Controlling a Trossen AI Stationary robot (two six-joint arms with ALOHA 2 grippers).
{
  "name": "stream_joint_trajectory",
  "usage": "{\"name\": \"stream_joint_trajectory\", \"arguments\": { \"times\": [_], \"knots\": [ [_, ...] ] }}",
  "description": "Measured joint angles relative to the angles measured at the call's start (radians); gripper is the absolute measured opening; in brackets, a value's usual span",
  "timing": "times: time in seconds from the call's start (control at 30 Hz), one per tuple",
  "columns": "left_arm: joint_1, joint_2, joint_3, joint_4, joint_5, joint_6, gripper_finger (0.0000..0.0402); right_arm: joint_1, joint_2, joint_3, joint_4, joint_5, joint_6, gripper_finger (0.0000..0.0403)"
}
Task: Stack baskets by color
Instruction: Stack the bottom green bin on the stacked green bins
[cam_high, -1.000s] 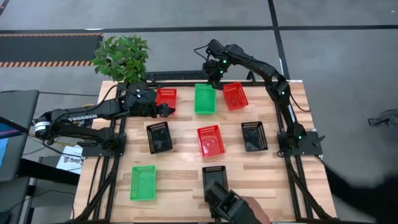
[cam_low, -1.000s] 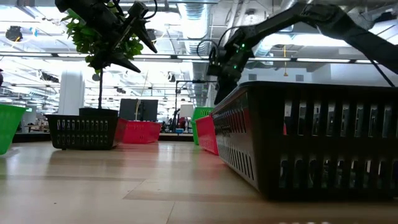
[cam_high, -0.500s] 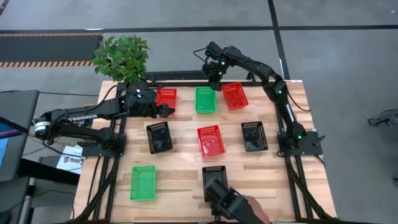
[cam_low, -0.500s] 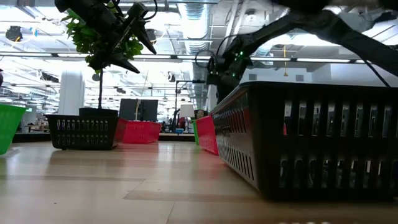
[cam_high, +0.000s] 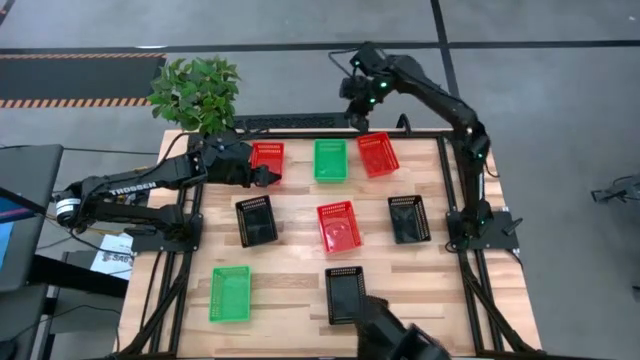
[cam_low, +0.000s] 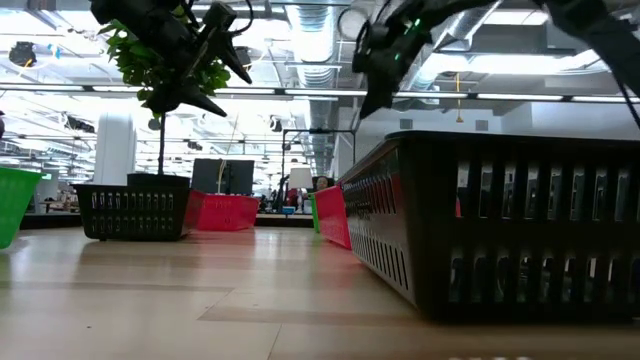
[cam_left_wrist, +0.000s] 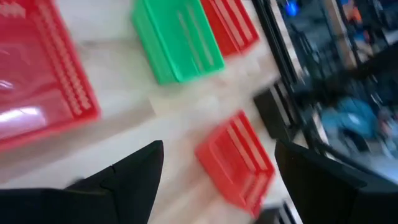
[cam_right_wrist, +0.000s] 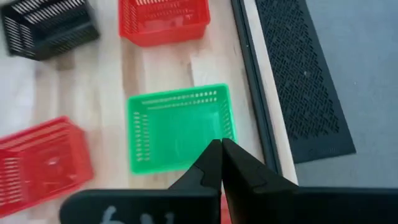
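The right claw (cam_high: 358, 115) hangs high above the far edge of the wooden worktop (cam_high: 290, 275), its fingers pinched together and holding nothing. Under it sits a green plastic mesh basket (cam_high: 330, 160), between two red mesh baskets (cam_high: 267, 157). The left claw (cam_high: 262, 176) hovers wide by the left red one.

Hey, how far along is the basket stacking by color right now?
Little looks sorted: in the high view eight baskets lie singly, none visibly stacked. Nothing is in hand: the right gripper is shut and empty above the far edge near the green basket; the left gripper is open over a red basket. All colors remain to be stacked.
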Motion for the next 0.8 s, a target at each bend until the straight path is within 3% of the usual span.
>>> {"name": "stream_joint_trajectory", "arguments": {
  "times": [0.23,0.3,0.6,0.8],
  "knots": [
    [-0.007,0.000,0.000,-0.148,0.453,0.114,0.0297,0.008,-0.128,0.000,-0.145,0.002,0.074,0.0048],
    [-0.033,-0.001,0.000,-0.253,0.520,0.120,0.0297,0.018,-0.154,0.000,-0.188,0.001,0.089,0.0052],
    [-0.263,-0.051,0.000,-0.703,0.458,0.025,0.0297,0.088,-0.225,0.000,-0.335,0.000,0.183,0.0055],
    [-0.502,-0.147,0.000,-0.790,0.390,-0.183,0.0297,0.174,-0.233,0.000,-0.366,0.000,0.231,0.0055]
  ]
}}
